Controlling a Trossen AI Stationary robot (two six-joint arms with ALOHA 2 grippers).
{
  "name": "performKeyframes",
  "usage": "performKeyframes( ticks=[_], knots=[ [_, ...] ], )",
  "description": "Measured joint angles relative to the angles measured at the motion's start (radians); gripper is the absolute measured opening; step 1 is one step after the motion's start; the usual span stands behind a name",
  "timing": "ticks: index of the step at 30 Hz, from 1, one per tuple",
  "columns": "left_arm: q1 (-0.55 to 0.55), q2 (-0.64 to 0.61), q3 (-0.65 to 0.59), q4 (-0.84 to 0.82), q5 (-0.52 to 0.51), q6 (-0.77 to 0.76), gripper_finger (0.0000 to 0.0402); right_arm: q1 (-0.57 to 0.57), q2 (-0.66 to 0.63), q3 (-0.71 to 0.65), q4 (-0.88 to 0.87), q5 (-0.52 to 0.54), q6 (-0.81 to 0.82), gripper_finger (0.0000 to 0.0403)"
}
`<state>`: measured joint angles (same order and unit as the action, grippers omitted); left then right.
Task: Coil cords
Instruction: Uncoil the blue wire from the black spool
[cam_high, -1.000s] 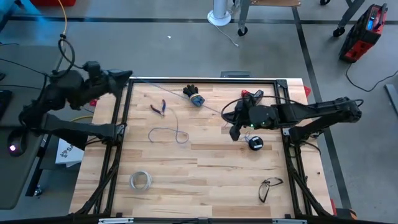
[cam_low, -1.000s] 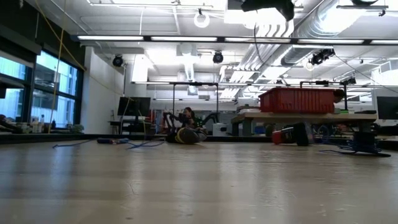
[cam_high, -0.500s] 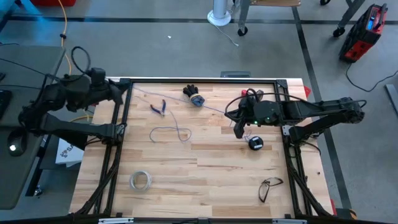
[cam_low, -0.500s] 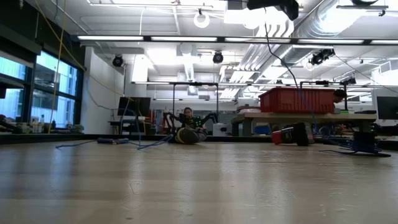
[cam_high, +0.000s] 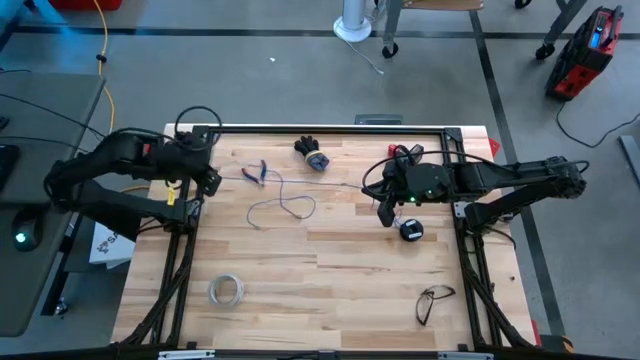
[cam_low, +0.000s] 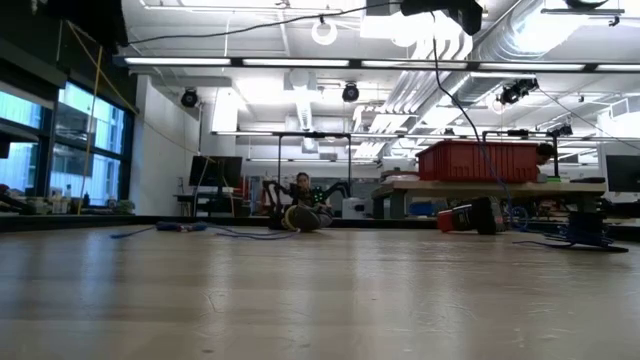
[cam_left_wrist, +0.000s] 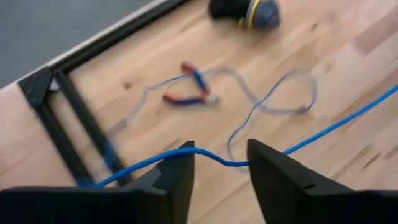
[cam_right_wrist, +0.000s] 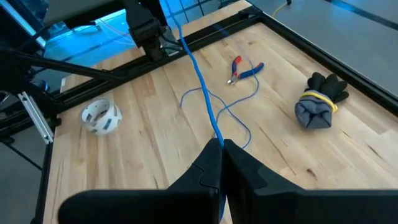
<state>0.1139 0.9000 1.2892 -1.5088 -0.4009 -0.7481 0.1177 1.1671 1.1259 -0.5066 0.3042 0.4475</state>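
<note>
The cord is a thin blue wire. It loops loosely on the wood (cam_high: 283, 207) near the pliers and runs through the air between both grippers. Its small dark spool (cam_high: 410, 229) lies flat on the table by my right gripper (cam_high: 385, 212), which is shut on the wire. My left gripper (cam_high: 210, 180) hangs over the table's far left corner and tips downward. In the left wrist view it stands open (cam_left_wrist: 221, 149), with the wire (cam_left_wrist: 217, 160) crossing the gap between its fingertips. My left gripper is open and the wire lies across its fingertips (cam_left_wrist: 186, 152); whether it touches them I cannot tell. My right gripper pinches the wire (cam_right_wrist: 217, 137) between its two shut fingers. From the fingertips the wire runs off almost straight through the air toward the left arm.
Red-and-blue pliers (cam_high: 258, 172) and a rolled dark glove (cam_high: 312, 152) lie at the far side. A whitish tape ring (cam_high: 226, 290) sits near left and glasses (cam_high: 433, 300) near right. A black frame (cam_high: 330, 128) borders the table.
My left gripper has sunk toward the table's near edge, tipped from level to pointing down, and opened. The slack wire loop on the wood has shifted right and spread toward the pliers. My right gripper has kept its place, shut on the wire.
</note>
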Motion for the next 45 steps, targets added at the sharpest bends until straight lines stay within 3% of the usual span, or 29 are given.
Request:
performKeyframes(
  ticks=[11, 17, 19, 22, 25, 29, 33, 39, 45],
  knots=[
    [0.000, 0.053, 0.000, -0.013, 0.170, 0.062, 0.0233, 0.000, 0.000, 0.000, -0.028, -0.028, 0.001, 0.0000],
    [0.000, 0.046, 0.013, 0.032, 0.183, 0.096, 0.0243, 0.000, 0.000, 0.000, -0.029, -0.031, 0.001, 0.0000],
    [0.000, 0.042, 0.023, 0.091, 0.183, 0.113, 0.0243, 0.000, 0.000, 0.000, -0.028, -0.037, 0.000, 0.0000],
    [0.000, 0.053, 0.014, 0.337, 0.223, 0.143, 0.0243, -0.003, 0.000, 0.000, -0.028, -0.045, 0.000, 0.0000],
    [-0.008, 0.135, -0.008, 0.566, 0.284, 0.225, 0.0243, -0.012, 0.000, 0.000, -0.028, -0.047, 0.001, 0.0000],
    [-0.037, 0.342, -0.018, 0.811, 0.314, 0.408, 0.0243, -0.014, 0.000, 0.000, -0.028, -0.047, 0.000, 0.0000],
    [-0.057, 0.502, 0.046, 1.002, 0.293, 0.584, 0.0243, -0.013, 0.001, 0.000, -0.029, -0.049, -0.002, 0.0000],
    [-0.065, 0.658, 0.095, 1.036, 0.290, 0.774, 0.0243, -0.013, 0.001, 0.000, -0.028, -0.067, -0.003, 0.0000],
    [-0.069, 0.697, 0.129, 1.074, 0.310, 0.891, 0.0243, -0.013, 0.001, 0.000, -0.028, -0.069, -0.003, 0.0000]
  ],
)
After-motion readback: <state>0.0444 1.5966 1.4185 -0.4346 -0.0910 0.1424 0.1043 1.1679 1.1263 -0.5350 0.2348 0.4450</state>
